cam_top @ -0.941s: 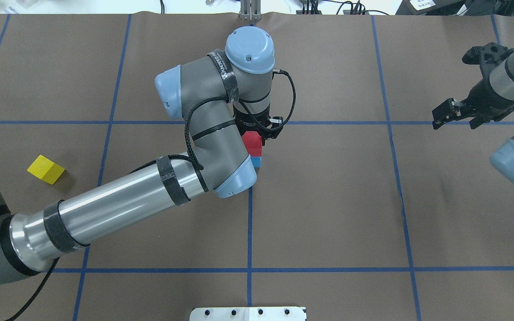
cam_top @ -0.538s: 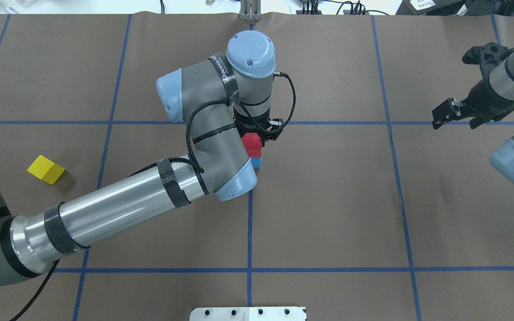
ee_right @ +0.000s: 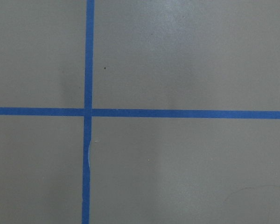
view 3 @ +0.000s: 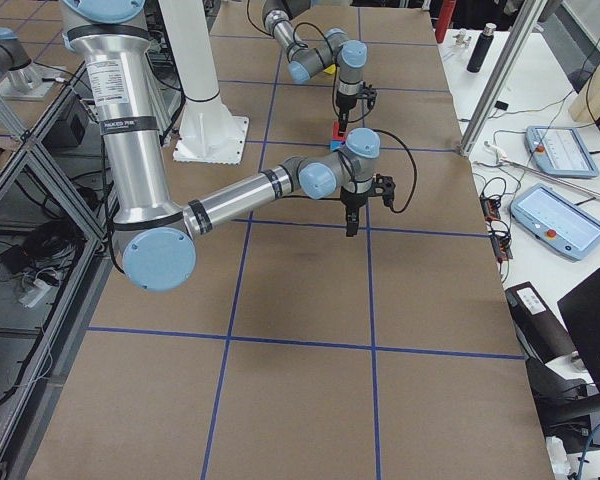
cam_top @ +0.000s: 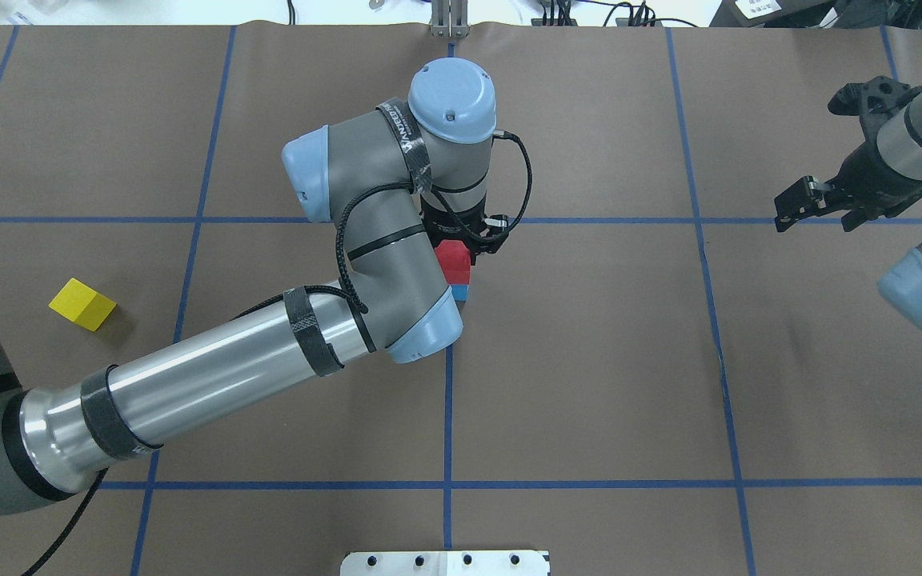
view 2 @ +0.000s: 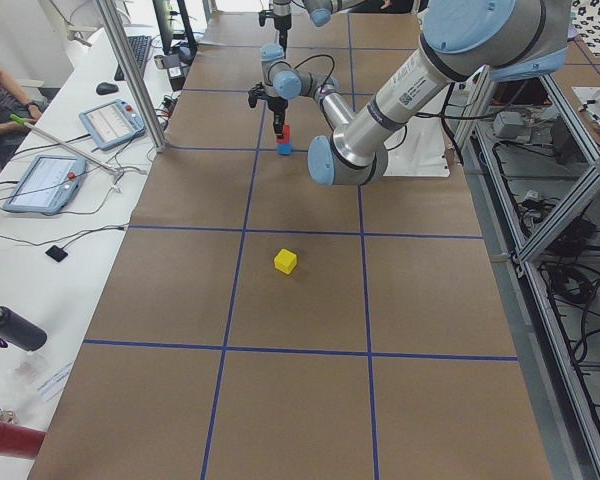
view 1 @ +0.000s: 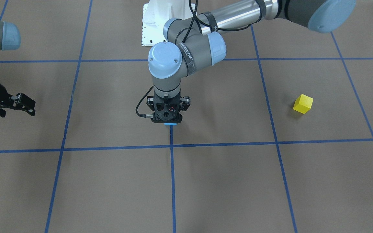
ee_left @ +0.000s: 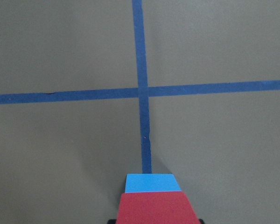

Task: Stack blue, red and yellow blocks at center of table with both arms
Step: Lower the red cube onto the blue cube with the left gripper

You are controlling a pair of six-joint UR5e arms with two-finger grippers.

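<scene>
Overhead exterior, stack: the red block [cam_top: 451,260] is held just above the blue block [cam_top: 459,290] at mid-frame, partly tucked under the left arm's wrist.
Left wrist view, alignment: red looks square over blue, and the stack stands on a tape line just short of the tape crossing [ee_left: 142,91].
Left gripper [view 1: 167,117]: it points straight down over the stack. The wrist camera shows the red top, and the jaws press the block.
Right gripper [cam_top: 817,212]: it hovers at the right edge of the frame with its fingers parted and nothing between them. Its own camera shows only bare paper and tape.
Yellow block [cam_top: 82,304]: it lies alone on the table [cam_top: 589,360] at the far left of the frame, well apart from the stack.
Key relation: from the left gripper, yellow lies toward frame-left and slightly lower, on that arm's own side. The right gripper is beyond the stack on the opposite side, so the left arm is clearly nearer.
Orientation: a cube has no long axis, but its faces sit skew to the tape grid, so the wrist probably needs to turn to grip it.
Progress: one of the three tiers appears placed, and yellow is not yet fetched.
Risk: a careless lift-off could nudge red off blue.
</scene>
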